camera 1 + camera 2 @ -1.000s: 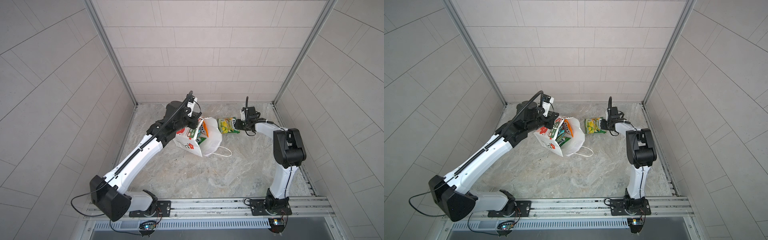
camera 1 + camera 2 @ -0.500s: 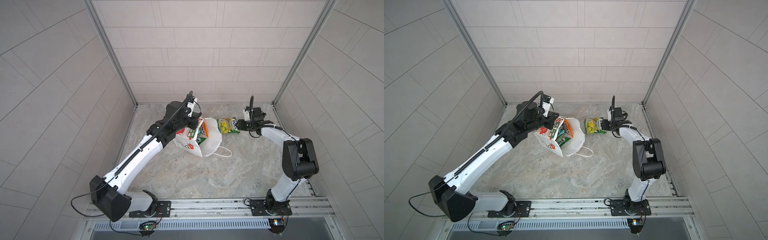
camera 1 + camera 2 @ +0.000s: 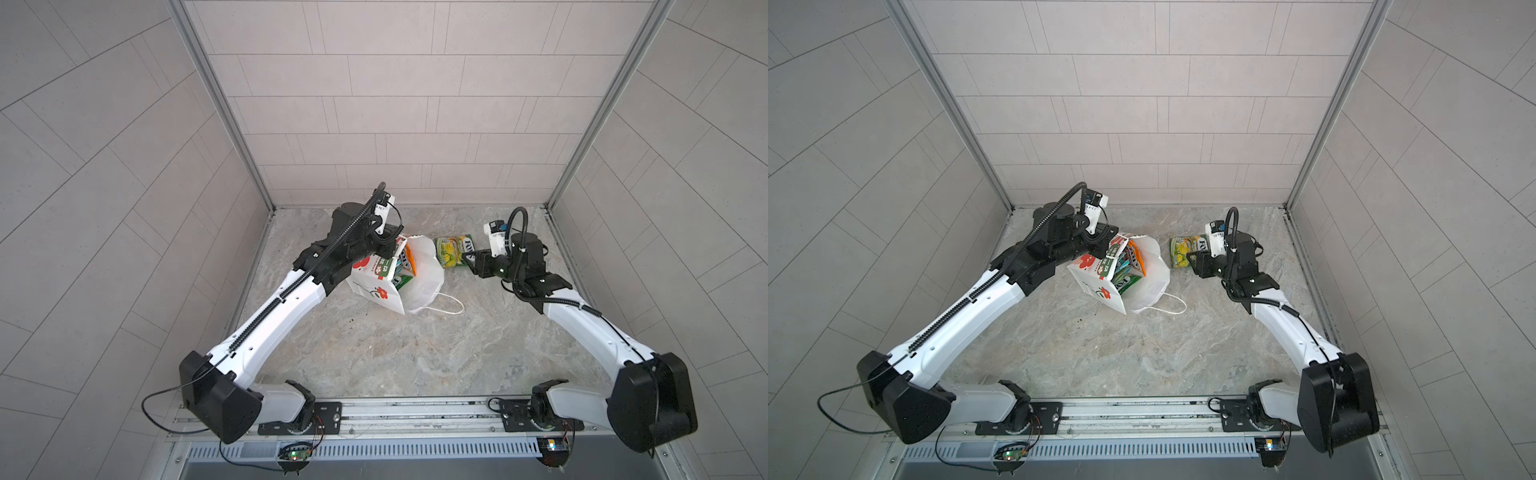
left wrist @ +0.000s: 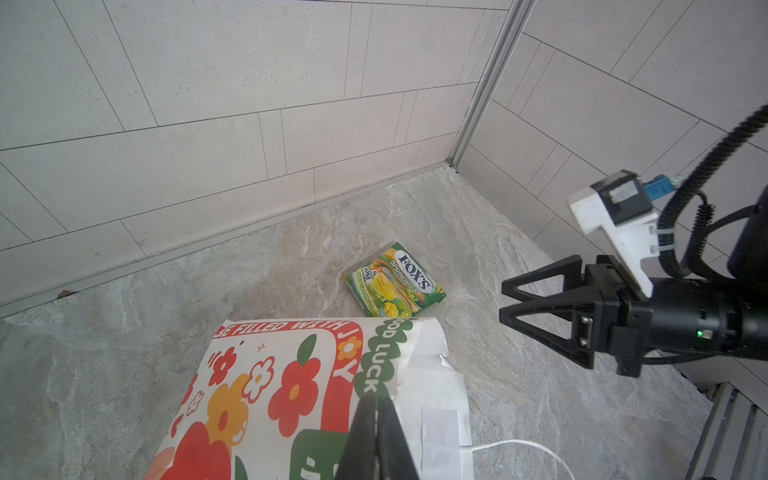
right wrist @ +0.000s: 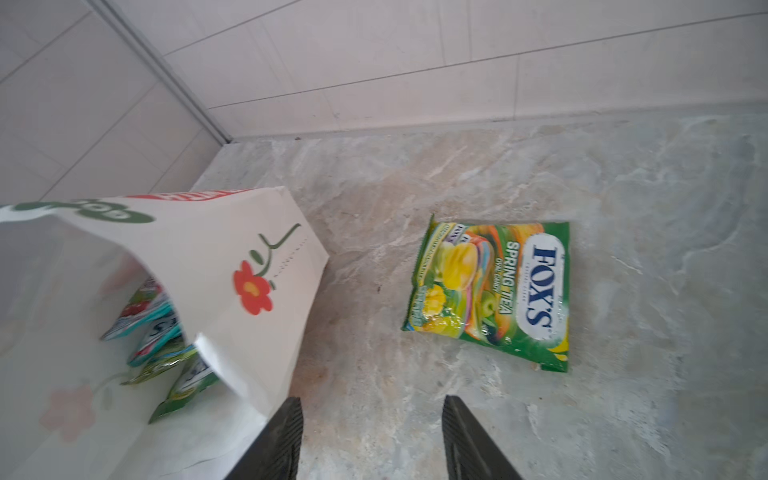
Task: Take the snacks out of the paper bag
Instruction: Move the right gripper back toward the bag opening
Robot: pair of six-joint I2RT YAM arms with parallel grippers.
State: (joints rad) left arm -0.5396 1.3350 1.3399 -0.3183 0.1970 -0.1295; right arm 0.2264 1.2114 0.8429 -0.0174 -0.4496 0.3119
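The white paper bag [image 3: 426, 272] leans tilted with its mouth open, and the left gripper [image 4: 376, 405] is clenched on its rim, the paper pinched between both fingers. The right gripper [image 5: 370, 401] has its fingers spread and empty, with the bag's mouth just beside one finger. One green-yellow packet [image 5: 490, 291] lies flat on the table [image 5: 415, 166] ahead of these fingers, not touching them; other packets [image 5: 158, 332] are inside the bag.
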